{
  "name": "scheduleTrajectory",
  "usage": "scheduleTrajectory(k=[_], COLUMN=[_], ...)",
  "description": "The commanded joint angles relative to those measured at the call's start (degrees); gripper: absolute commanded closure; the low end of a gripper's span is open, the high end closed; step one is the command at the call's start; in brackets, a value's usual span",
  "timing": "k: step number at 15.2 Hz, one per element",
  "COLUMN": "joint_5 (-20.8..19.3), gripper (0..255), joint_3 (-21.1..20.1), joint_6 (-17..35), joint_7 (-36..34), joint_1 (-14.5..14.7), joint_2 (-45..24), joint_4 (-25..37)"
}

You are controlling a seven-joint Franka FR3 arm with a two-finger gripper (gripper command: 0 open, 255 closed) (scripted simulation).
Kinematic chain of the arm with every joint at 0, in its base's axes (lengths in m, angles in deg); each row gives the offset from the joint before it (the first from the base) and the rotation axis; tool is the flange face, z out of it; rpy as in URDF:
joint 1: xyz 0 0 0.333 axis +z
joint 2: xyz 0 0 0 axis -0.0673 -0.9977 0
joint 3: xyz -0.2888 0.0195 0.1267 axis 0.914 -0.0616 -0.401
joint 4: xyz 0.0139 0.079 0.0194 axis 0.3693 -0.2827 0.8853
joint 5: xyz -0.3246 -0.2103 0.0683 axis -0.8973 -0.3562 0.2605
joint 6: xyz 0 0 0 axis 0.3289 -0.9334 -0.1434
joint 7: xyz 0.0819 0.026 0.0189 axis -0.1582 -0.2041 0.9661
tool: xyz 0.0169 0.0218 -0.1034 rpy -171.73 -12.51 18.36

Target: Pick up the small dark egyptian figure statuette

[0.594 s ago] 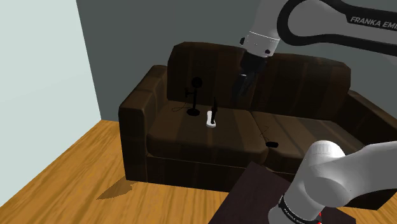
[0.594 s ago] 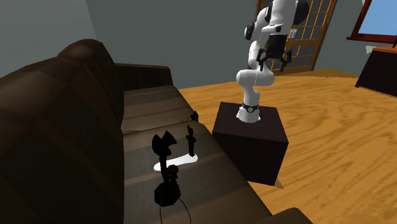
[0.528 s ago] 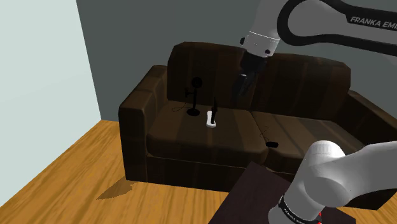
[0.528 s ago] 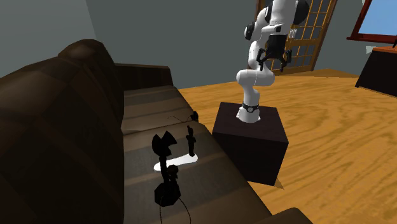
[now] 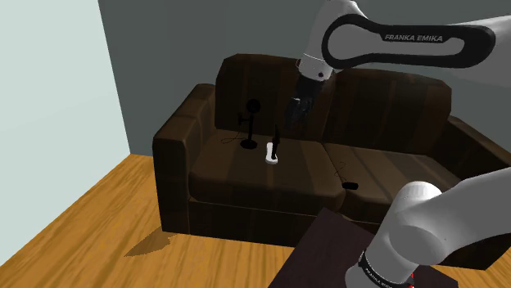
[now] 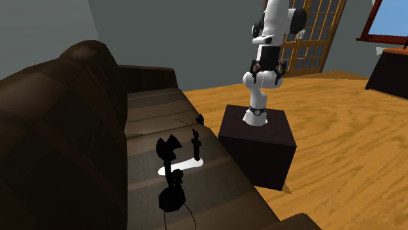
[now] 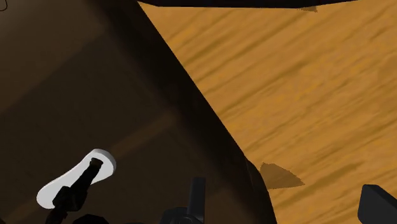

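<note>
One gripper (image 5: 291,121), jaws apart, hangs in front of one brown sofa (image 5: 237,184); on its seat stand one dark statuette (image 5: 277,136), one black fan (image 5: 254,106).

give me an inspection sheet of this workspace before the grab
surface: dark brown sofa; its seat cushions carry everything
job's things: small dark statuette upright on a white base, not held
clutter: black fan-shaped stand beside the statuette; small black item on the next cushion
grippers: gripper open, higher than the statuette and well off to its side
cables: thin dark cord lying on the cushion by the fan-shaped stand
surroundings: wood floor, grey wall, dark box stand, glazed door behind the arm
</note>
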Motion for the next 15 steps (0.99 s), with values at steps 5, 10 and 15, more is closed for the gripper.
scheduleTrajectory(k=[5, 10, 15], joint_5=[-0.57, 0.04, 1.91], gripper=[0, 0, 0], joint_3=[3.94, 7.31, 10.47], joint_6=[6.21, 10.53, 13.72], joint_7=[1.7, 3.53, 5.73], joint_1=[-2.22, -3.76, -5.25], joint_2=[-9.68, -18.47, -27.71], joint_4=[3.31, 7.53, 13.13])
